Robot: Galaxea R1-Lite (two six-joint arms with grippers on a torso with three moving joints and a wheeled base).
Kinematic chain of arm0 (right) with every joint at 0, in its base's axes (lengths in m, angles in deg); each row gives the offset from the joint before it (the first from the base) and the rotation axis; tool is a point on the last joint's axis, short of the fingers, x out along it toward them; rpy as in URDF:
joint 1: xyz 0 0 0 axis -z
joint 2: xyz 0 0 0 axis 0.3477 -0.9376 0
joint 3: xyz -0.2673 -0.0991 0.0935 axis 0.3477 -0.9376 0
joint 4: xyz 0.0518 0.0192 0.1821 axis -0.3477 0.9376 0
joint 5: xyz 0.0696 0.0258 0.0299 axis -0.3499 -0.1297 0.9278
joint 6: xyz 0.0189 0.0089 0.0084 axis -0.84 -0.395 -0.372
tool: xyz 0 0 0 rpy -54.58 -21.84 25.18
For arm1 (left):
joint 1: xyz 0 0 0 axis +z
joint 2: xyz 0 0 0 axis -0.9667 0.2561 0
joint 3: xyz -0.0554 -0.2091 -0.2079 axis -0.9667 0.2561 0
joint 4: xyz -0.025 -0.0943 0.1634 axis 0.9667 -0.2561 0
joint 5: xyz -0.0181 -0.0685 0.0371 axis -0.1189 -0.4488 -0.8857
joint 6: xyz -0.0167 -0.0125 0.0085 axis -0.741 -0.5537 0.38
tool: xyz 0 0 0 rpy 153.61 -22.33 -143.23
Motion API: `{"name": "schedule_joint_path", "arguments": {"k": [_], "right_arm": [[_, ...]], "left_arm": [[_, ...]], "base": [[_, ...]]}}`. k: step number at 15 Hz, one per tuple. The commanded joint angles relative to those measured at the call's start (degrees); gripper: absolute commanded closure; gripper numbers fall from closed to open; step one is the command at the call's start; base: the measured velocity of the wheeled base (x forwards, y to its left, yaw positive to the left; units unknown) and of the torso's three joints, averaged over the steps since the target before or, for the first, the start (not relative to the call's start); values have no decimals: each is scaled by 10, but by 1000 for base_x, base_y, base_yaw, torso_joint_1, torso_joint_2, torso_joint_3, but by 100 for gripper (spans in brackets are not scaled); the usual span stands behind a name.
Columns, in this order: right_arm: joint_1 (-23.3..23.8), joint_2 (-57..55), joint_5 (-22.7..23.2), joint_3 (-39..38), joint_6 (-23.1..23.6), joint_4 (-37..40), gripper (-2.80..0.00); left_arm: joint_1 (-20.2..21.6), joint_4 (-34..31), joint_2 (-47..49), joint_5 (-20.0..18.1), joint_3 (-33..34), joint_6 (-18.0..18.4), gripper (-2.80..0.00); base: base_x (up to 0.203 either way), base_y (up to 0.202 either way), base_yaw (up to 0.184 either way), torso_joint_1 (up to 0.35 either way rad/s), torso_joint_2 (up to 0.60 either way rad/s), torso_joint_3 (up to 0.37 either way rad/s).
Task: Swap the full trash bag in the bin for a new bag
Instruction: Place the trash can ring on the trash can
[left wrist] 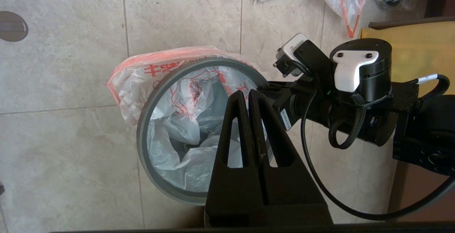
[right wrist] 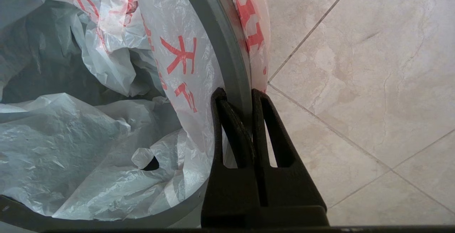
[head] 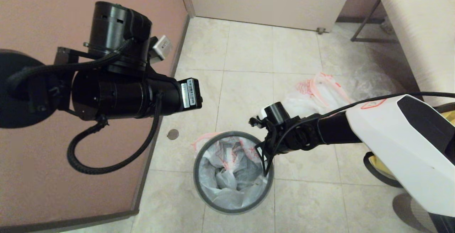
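Right pincer (right wrist: pixel 245 99) clamped on hoop (right wrist: pixel 227 55) at bin's (head: pixel 233 172) right side, new bag (head: pixel 227 169) already lining it. Left pincer (left wrist: pixel 247 99) closed, empty, hovering above. Risk: tugging lifts hoop, liner slips inside.

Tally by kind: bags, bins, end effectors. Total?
Bags: 4 (new bag, full trash bag, clear crinkled bag, yellow bag)
Bins: 1 (bin)
End effectors: 2 (left end effector, right end effector)
Total: 7
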Motion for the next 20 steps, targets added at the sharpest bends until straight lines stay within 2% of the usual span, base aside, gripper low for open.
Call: {"name": "schedule_joint_path", "arguments": {"k": [1, 4, 7, 9, 10, 15, 20], "right_arm": [[0, 2, -1, -1, -1, 1, 0], [-1, 48, -2, -20, -3, 2, 0], [-8, 100, -5, -72, -7, 2, 0], [-9, 93, -19, -76, -18, -1, 0], [-9, 82, -25, -74, -18, -4, -280], [-8, 61, -30, -66, -15, -39, -280], [-9, 130, -28, -113, -33, -35, -280]], "left_arm": [[1, -1, 1, 1, 0, -1, 0], [1, -1, 1, 1, 0, -1, 0], [0, -2, 2, 1, 0, 0, 0], [-1, -2, 2, 2, 0, 0, 0], [0, -2, 1, 2, 0, 0, 0], [0, -1, 2, 2, 0, 0, 0], [-2, -25, 1, 1, -1, 1, 0]], "base": [[0, 0, 0, 0, 0, 0], [0, 0, 0, 0, 0, 0], [0, 0, 0, 0, 0, 0], [0, 0, 0, 0, 0, 0], [0, 0, 0, 0, 0, 0], [0, 0, 0, 0, 0, 0], [0, 0, 0, 0, 0, 0]]}}
